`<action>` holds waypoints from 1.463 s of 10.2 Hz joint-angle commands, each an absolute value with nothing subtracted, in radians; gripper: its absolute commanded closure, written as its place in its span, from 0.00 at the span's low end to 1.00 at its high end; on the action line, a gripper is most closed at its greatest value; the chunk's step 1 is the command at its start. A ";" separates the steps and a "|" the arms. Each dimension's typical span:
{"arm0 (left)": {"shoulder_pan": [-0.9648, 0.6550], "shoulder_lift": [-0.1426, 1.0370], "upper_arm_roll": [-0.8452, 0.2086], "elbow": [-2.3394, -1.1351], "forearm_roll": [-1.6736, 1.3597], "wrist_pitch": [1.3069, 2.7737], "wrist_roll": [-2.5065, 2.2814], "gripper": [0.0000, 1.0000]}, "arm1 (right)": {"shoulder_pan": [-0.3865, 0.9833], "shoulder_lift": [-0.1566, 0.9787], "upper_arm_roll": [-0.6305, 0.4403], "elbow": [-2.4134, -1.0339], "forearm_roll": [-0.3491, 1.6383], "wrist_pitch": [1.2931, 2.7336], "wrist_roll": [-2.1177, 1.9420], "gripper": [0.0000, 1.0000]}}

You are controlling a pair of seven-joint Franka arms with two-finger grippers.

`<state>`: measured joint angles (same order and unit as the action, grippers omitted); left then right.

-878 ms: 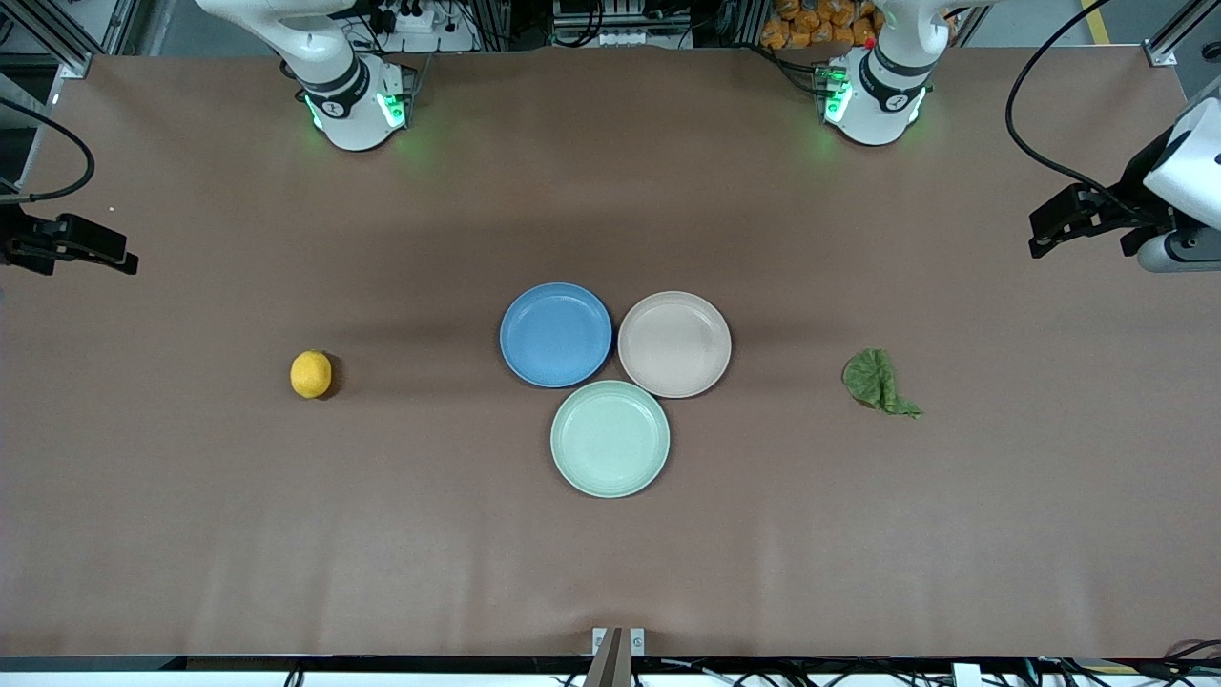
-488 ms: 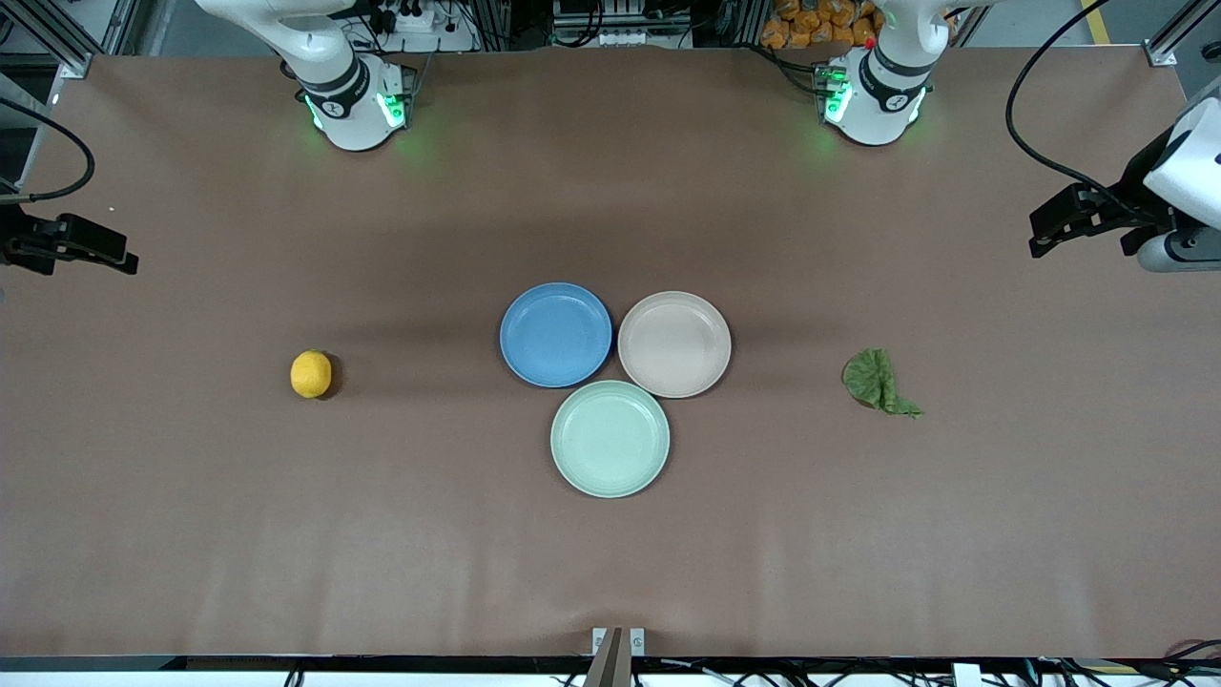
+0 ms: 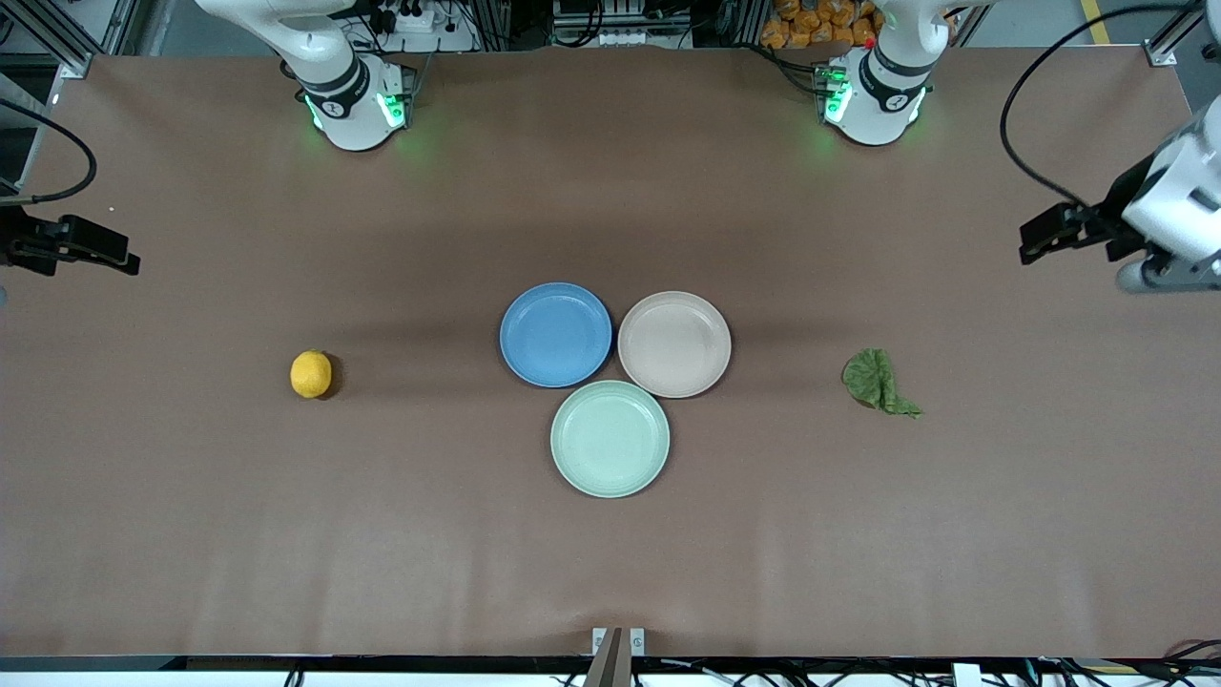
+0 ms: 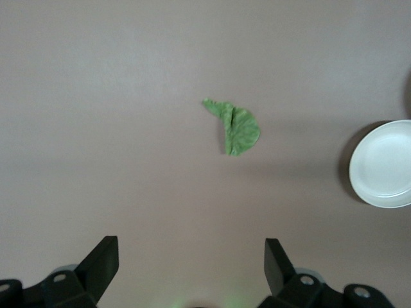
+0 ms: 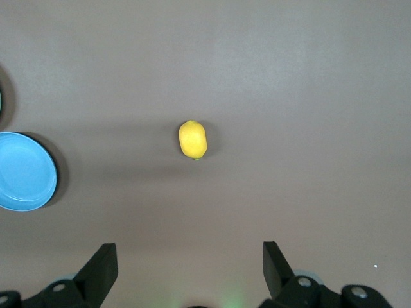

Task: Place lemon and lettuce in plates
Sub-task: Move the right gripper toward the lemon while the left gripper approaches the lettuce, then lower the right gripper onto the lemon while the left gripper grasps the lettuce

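The lemon (image 3: 311, 374) lies on the table toward the right arm's end; it also shows in the right wrist view (image 5: 192, 139). The lettuce (image 3: 878, 382) lies toward the left arm's end and shows in the left wrist view (image 4: 236, 125). The blue plate (image 3: 555, 334) and the beige-pink plate (image 3: 674, 343) sit side by side mid-table, both empty. My left gripper (image 3: 1035, 239) (image 4: 191, 247) hangs open and empty over the table's end, apart from the lettuce. My right gripper (image 3: 119, 256) (image 5: 189, 253) hangs open and empty over the other end, apart from the lemon.
A pale mint-green plate (image 3: 610, 438) sits touching both plates, nearer the front camera. The blue plate's rim (image 5: 26, 179) shows in the right wrist view, the beige-pink plate's rim (image 4: 385, 163) in the left wrist view. The brown table (image 3: 610, 572) is bare around the fruit and the leaf.
My left arm has shifted slightly, its gripper edging toward the table's middle. The right arm, lemon, lettuce and plates have not moved.
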<state>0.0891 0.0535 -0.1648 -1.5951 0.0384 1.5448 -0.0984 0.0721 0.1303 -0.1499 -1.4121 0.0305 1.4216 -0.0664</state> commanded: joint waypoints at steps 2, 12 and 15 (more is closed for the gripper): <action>0.101 0.066 -0.167 -1.756 0.043 1.708 -0.075 0.00 | 0.077 0.156 -0.140 -1.492 0.029 1.478 -0.063 0.00; 0.084 0.286 -0.175 -2.052 0.048 2.233 -0.173 0.00 | 0.075 0.209 -0.114 -1.987 0.077 2.062 -0.063 0.00; 0.080 0.412 -0.176 -2.042 0.049 2.337 -0.193 0.00 | 0.078 0.261 -0.109 -2.078 0.077 2.241 -0.063 0.00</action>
<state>0.0809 0.3645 -0.1724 -2.0560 0.0384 2.2968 -0.1641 0.0757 0.2489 -0.1137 -2.0484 0.0635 2.1868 -0.0664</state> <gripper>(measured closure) 0.000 0.000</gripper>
